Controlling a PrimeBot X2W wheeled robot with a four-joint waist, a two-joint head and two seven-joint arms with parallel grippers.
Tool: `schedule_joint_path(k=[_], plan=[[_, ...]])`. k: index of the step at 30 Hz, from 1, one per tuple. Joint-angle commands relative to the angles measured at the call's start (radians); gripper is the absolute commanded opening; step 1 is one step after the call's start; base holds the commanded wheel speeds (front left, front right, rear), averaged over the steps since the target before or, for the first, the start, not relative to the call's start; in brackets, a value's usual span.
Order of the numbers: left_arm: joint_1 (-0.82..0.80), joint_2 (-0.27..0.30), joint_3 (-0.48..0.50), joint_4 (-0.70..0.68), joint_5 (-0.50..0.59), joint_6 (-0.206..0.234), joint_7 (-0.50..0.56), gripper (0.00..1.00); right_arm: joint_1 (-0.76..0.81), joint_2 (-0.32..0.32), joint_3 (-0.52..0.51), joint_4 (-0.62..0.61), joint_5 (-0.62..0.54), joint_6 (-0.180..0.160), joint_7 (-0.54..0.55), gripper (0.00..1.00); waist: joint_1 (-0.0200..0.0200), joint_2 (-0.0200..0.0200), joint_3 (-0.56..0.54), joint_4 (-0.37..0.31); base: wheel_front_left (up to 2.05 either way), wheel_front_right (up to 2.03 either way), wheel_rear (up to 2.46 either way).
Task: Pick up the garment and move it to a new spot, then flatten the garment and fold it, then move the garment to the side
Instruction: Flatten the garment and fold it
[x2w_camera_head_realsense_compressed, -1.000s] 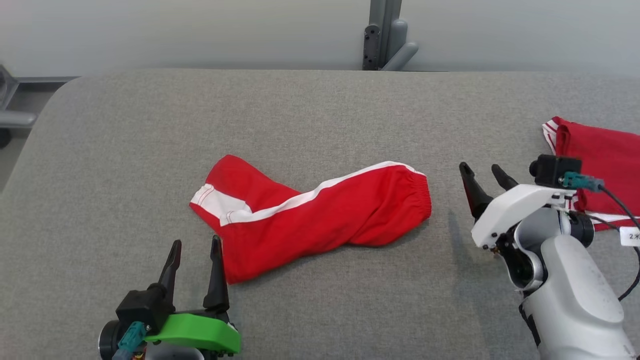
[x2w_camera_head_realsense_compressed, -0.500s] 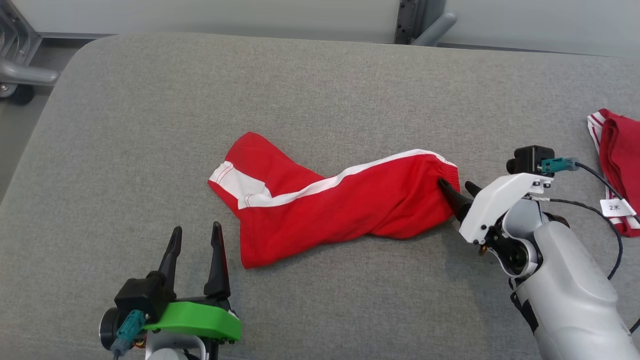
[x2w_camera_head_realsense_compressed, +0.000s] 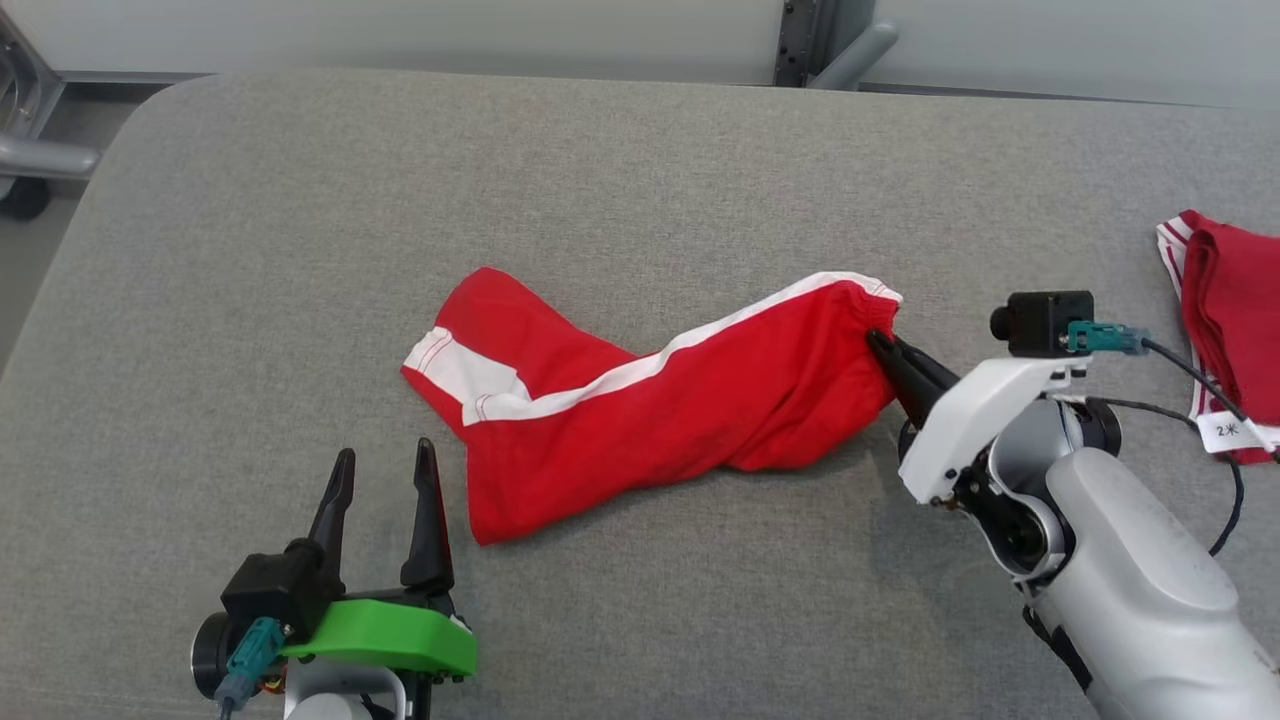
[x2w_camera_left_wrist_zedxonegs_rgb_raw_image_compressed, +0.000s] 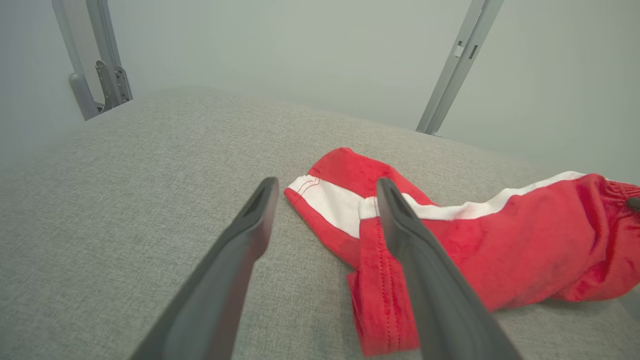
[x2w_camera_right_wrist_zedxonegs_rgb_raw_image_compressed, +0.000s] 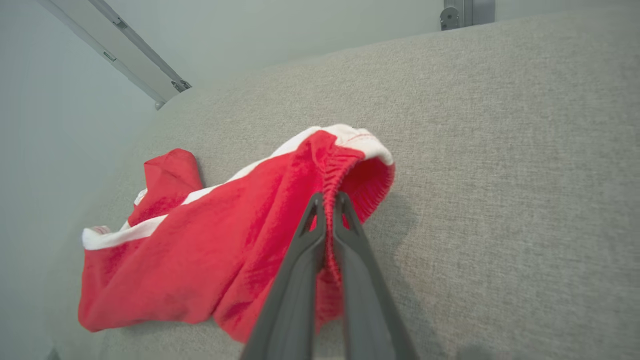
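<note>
The garment (x2w_camera_head_realsense_compressed: 650, 400) is a pair of red shorts with a white side stripe, lying crumpled in the middle of the grey padded table (x2w_camera_head_realsense_compressed: 600, 180). My right gripper (x2w_camera_head_realsense_compressed: 880, 345) is shut on the elastic waistband at the garment's right end; in the right wrist view the red waistband (x2w_camera_right_wrist_zedxonegs_rgb_raw_image_compressed: 340, 170) is pinched between the two dark fingers (x2w_camera_right_wrist_zedxonegs_rgb_raw_image_compressed: 327, 197). My left gripper (x2w_camera_head_realsense_compressed: 383, 462) stands open at the lower left, just left of the garment's leg hem, touching nothing. In the left wrist view the white-striped leg hem (x2w_camera_left_wrist_zedxonegs_rgb_raw_image_compressed: 330, 200) lies between and beyond the open fingers (x2w_camera_left_wrist_zedxonegs_rgb_raw_image_compressed: 325, 187).
A second red garment with white trim (x2w_camera_head_realsense_compressed: 1225, 330) lies at the table's right edge, with a small white tag (x2w_camera_head_realsense_compressed: 1232, 432) near it. A grey metal post (x2w_camera_head_realsense_compressed: 810, 45) stands behind the table. The table's rounded left corner (x2w_camera_head_realsense_compressed: 110, 130) drops to the floor.
My right gripper moved left to the waistband and closed on it. The camera tilted down, shifting the whole picture. The left gripper stayed open in place.
</note>
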Motion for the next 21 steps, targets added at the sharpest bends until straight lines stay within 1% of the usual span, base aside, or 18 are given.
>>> schedule_joint_path(k=[1, 4, 8, 14, 17, 18, 21], plan=[[0.0, 0.001, 0.002, -0.004, 0.014, 0.002, 0.001, 1.0, 0.02, -0.014, 0.007, -0.006, 0.002, -0.001, -0.009, 0.0, 0.0, 0.0022, -0.004, -0.012, 0.0, 0.0, 0.0], [0.005, 0.001, 0.003, -0.008, 0.013, 0.003, 0.001, 1.0, 0.053, -0.069, 0.065, -0.046, -0.019, -0.001, -0.055, 0.0, 0.0, 0.0022, -0.007, -0.036, 0.0, 0.0, 0.0], [0.011, 0.001, 0.008, -0.011, 0.017, 0.002, 0.001, 1.0, 0.107, -0.124, 0.129, -0.107, -0.032, -0.001, -0.109, 0.0, 0.0, 0.0022, -0.011, -0.073, 0.0, 0.0, 0.0], [0.013, 0.002, 0.018, -0.013, 0.026, -0.004, 0.0, 1.0, 0.189, -0.209, 0.227, -0.185, -0.088, -0.001, -0.184, 0.0, 0.0, 0.0022, -0.018, -0.123, 0.0, 0.0, 0.0], [0.013, 0.002, 0.023, -0.013, 0.032, -0.007, 0.001, 1.0, 0.227, -0.239, 0.259, -0.203, -0.119, -0.001, -0.214, 0.0, 0.0, 0.0022, -0.016, -0.143, 0.0, 0.0, 0.0], [0.014, 0.002, 0.027, -0.01, 0.034, -0.01, 0.001, 1.0, 0.246, -0.26, 0.273, -0.197, -0.156, -0.001, -0.233, 0.0, 0.0, 0.0022, -0.014, -0.156, 0.0, 0.0, 0.0], [0.012, 0.001, 0.024, -0.004, 0.038, -0.018, 0.001, 1.0, 0.268, -0.275, 0.278, -0.169, -0.21, -0.001, -0.26, 0.0, 0.0, 0.0022, -0.012, -0.17, 0.0, 0.0, 0.0]])
